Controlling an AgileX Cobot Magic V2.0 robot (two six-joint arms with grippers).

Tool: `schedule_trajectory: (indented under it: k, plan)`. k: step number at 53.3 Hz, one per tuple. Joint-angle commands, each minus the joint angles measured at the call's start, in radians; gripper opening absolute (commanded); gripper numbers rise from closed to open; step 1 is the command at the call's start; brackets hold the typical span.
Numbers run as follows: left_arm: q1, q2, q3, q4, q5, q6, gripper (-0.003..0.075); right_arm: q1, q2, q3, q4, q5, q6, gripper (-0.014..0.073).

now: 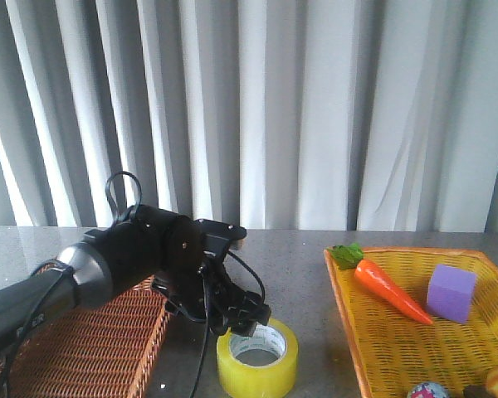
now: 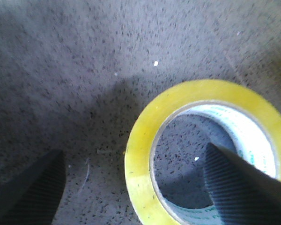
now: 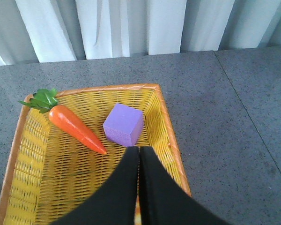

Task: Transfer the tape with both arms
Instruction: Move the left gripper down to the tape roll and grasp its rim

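At the left, beside the brown woven basket (image 1: 108, 340), the left black gripper (image 1: 242, 322) is being lowered onto the wide roll of translucent yellow tape (image 1: 257, 358), which lies flat on the grey speckled table (image 1: 299, 274). Its fingers are spread, one above the white core and one outside the wall, not yet closed. This looks like the pick-up step; next it should close and lift. Over the yellow woven basket (image 3: 84, 178), with the orange carrot (image 3: 75, 127) and purple cube (image 3: 123, 124), the right gripper (image 3: 139, 154) has its fingers pressed together, empty.

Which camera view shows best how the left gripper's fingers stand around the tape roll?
The left wrist view: one finger is above the core of the tape, the other outside its wall, jaws open. The front view shows the left gripper at the roll's rim, its fingers mostly hidden. The right wrist view shows neither.
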Motion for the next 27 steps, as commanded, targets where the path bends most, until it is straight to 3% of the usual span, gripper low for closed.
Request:
schedule_trajectory:
  k: [1,27]
  plan:
    - [-0.01,-0.042,-0.034,-0.004,-0.024,-0.014,0.0586,-0.008,-0.019,-0.022,-0.02,-0.062,-0.006,-0.0008]
    - [-0.01,0.027,-0.034,-0.055,-0.006,-0.088,0.0571,-0.008,-0.019,-0.022,-0.02,-0.062,-0.006,-0.0008]
